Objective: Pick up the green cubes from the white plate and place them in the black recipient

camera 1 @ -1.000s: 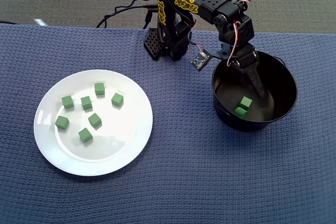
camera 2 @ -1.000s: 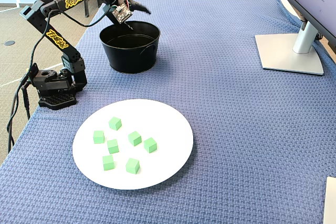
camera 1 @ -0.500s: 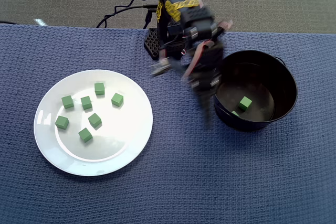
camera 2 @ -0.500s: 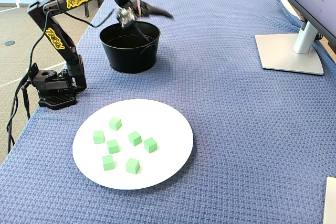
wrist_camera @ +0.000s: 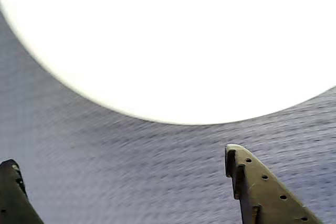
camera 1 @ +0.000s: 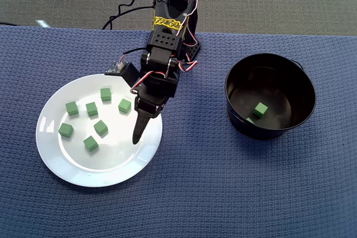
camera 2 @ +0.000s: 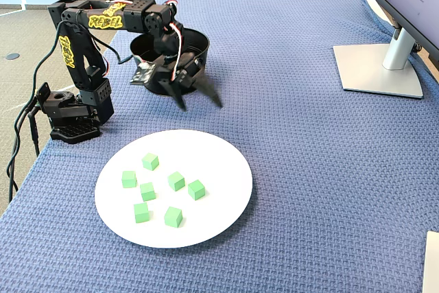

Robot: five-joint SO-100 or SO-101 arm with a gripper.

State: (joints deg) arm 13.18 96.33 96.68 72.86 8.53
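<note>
Several green cubes (camera 1: 100, 127) (camera 2: 176, 181) lie loose on the white plate (camera 1: 111, 165) (camera 2: 219, 169), at the left in the overhead view. Two more green cubes (camera 1: 260, 109) rest inside the black recipient (camera 1: 304, 85) (camera 2: 201, 46), which the arm partly hides in the fixed view. My gripper (camera 1: 138, 135) (camera 2: 201, 104) (wrist_camera: 123, 158) hovers at the plate's edge nearest the recipient, open and holding nothing. In the wrist view its fingertips (wrist_camera: 235, 156) stand wide apart over blue cloth, with the plate's rim (wrist_camera: 173, 40) just ahead and no cube visible there.
A blue woven cloth (camera 1: 223, 193) covers the table. The arm's base (camera 2: 68, 118) stands at the table's edge by the recipient. A monitor stand (camera 2: 377, 66) sits at the far right in the fixed view, and a pale sheet corner (camera 2: 432, 265) at bottom right.
The gripper has swung out of the recipient and across to the plate's near edge, dropping lower. The cubes on the plate have not moved.
</note>
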